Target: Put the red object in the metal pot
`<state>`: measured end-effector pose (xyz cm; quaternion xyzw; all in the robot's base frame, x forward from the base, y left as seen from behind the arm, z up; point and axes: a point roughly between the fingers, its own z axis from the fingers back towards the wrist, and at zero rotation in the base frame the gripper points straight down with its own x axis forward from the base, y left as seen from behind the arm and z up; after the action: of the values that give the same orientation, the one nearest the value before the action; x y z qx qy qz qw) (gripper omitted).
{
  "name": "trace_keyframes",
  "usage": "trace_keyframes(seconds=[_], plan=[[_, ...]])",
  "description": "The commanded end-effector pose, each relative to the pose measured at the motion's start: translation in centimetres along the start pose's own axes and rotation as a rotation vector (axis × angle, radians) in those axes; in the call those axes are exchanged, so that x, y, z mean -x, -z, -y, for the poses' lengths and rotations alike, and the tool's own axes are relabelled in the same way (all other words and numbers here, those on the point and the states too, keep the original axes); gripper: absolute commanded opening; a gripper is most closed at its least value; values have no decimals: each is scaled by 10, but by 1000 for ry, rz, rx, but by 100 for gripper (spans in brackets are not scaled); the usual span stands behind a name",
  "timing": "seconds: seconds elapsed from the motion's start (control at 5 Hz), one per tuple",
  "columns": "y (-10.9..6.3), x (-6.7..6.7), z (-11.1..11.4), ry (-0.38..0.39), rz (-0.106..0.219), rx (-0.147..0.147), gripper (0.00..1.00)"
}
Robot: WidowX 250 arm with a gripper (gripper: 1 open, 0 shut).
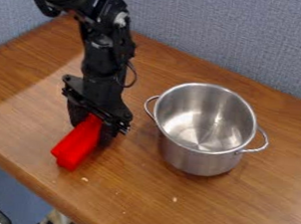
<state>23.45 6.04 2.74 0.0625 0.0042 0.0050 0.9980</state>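
Block bright red, elongated, upper end pinched between dark jaws.

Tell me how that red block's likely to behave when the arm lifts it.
The red block looks stiff, with straight edges, so it probably won't sag. Its flat sides suggest it won't roll. The gripper has it near one end, so the long free end may dip.

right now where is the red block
In the camera view, the red block lies on the wooden table, left of the metal pot, its far end at the claw.
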Motion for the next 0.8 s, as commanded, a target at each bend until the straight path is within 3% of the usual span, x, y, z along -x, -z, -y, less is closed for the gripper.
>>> trace_keyframes(seconds=[0.0,0.6], plan=[[-3,0,-6,-14,10,4,0],[-10,2,-4,-6,18,38,0]])
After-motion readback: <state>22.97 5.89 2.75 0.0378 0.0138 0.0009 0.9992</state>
